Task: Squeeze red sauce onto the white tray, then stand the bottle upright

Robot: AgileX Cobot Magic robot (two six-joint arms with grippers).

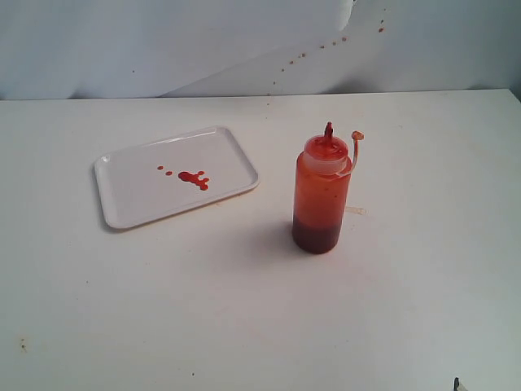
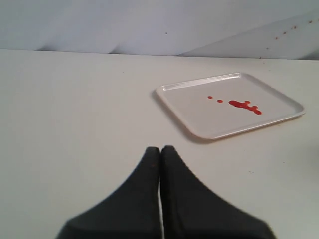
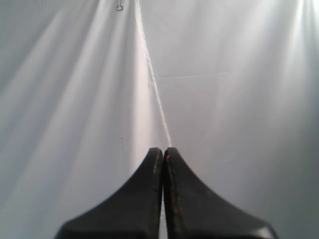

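1. The left gripper (image 2: 160, 149) has its two black fingers pressed together tip to tip, with nothing between them. They hang over the white table (image 2: 75, 109).
2. The right gripper (image 3: 163, 150) is the same: its fingers meet only at the tips, with a thin gap between them lower down, and hold nothing.
3. Beyond the left fingertips there is a stretch of bare table, then the white tray (image 2: 199, 112). It lies flat, well apart from the tips and off to one side of the line they point along.
4. The red sauce (image 2: 244, 105) sits near the middle of the tray, past its nearer rim as seen from the fingers. It is a small run of joined glossy blobs with two separate drops trailing beside it.
5. In the exterior view the bottle (image 1: 322, 199) stands upright on the table, near the tray but apart from it, and no fingers touch it. Its base is dark red and the walls above are stained orange. The nozzle (image 1: 329, 130) points up, and the small cap (image 1: 357, 136) hangs beside it on its tether.
6. Farthest off is the white cloth backdrop (image 3: 224, 99), which the right fingers point straight at. A pale seam climbs it from just past their tips. In the exterior view a line of red specks (image 1: 338, 41) marks the cloth behind the bottle.
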